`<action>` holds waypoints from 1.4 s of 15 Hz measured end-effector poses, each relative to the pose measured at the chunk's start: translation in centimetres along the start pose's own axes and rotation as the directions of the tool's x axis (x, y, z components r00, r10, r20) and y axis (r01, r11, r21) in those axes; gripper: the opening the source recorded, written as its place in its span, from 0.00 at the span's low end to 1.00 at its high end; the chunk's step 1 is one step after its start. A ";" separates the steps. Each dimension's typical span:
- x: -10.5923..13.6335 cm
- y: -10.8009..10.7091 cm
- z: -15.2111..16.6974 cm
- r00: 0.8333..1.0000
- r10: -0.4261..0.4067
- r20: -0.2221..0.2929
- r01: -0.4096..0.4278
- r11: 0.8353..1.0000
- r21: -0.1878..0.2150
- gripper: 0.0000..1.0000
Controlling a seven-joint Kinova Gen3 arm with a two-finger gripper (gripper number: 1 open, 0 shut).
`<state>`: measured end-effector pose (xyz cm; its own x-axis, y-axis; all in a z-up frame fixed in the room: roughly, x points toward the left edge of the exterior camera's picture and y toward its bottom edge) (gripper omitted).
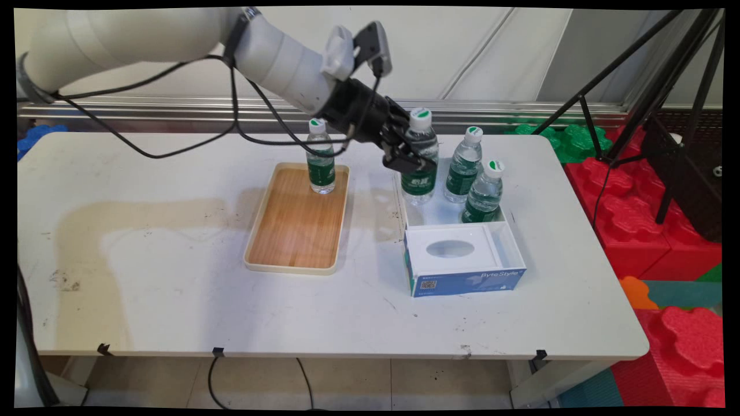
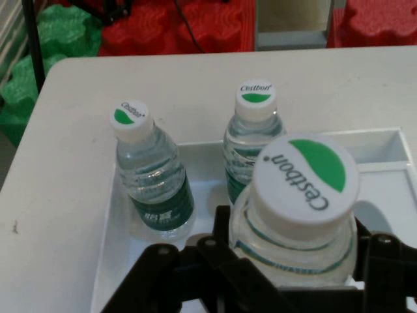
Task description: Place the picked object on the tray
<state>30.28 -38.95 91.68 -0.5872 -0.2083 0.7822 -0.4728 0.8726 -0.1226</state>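
- Water bottle (image 1: 420, 156) with a green label and a white-and-green Cestbon cap is held in the air above the far-left corner of the white box (image 1: 462, 242), its neck and shoulder between the jaws of the black gripper (image 1: 404, 155).
- The jaws sit closed against the bottle's sides just below the cap, gripping it; the hand view shows the linkage hugging both flanks.
- Two more bottles (image 1: 464, 164) (image 1: 484, 192) stand upright in the box's open compartment, close but apart.
- A fourth bottle (image 1: 321, 157) stands at the far end of the wooden tray (image 1: 292, 231), left of the box on the desk (image 1: 173, 277).
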 end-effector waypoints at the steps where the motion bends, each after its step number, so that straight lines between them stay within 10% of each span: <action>1: 0.1 0.0 -0.8 1.000 0.001 -0.004 -0.001 1.000 0.000 0.00; 21: -4.0 0.3 -15.4 0.998 -0.022 0.064 0.022 1.000 -0.008 0.00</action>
<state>42.61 -31.04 97.95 -0.6175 -0.2547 0.7442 -0.4801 0.8715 -0.1002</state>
